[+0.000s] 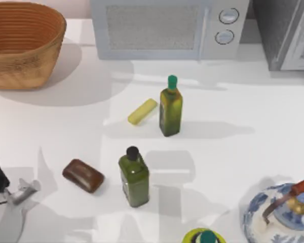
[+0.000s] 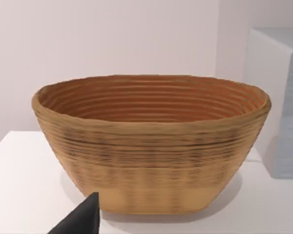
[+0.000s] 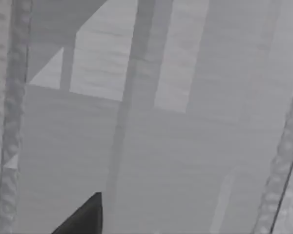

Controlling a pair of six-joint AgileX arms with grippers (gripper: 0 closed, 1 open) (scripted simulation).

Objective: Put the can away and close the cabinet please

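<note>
Cabinet at far right, both grippers' jaw state unreadable.

From above I see the cabinet (image 1: 286, 33) in the table's far right corner beside the microwave (image 1: 167, 28), and my left gripper (image 1: 21, 191) low at the left edge. Left wrist faces the basket (image 2: 151, 146). Right wrist looks close onto grey cabinet panelling (image 3: 176, 146); I cannot tell either gripper's jaws.

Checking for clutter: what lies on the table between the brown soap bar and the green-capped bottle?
In the top view, a yellow bar lies between the brown soap bar and the green-capped bottle, nearer the bottle.
</note>
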